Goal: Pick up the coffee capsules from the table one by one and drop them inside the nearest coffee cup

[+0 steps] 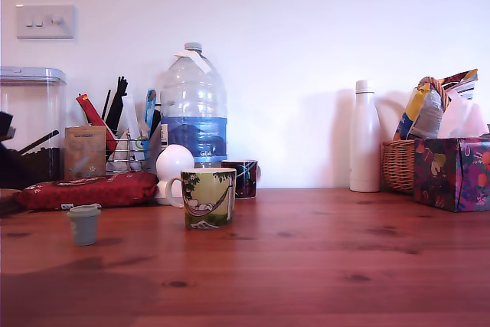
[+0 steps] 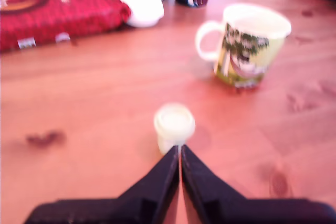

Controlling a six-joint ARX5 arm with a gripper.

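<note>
Wrist view, pale capsule (image 2: 174, 124) upright (rim up), gripper (image 2: 180, 153) closed behind

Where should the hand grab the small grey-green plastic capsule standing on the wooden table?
Probably from above, across the tapered body just under the wide rim of the small grey-green plastic capsule. It stands upright with clear table around it, so the rim should stop it slipping. The hand is shut now and must open first.

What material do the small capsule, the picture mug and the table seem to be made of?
Capsule: probably plastic, matt grey-green, no shine. Picture mug: probably glazed ceramic, with a glossy white rim and a printed picture. Table: wood or wood-look, showing reddish grain and dark knots.
</note>
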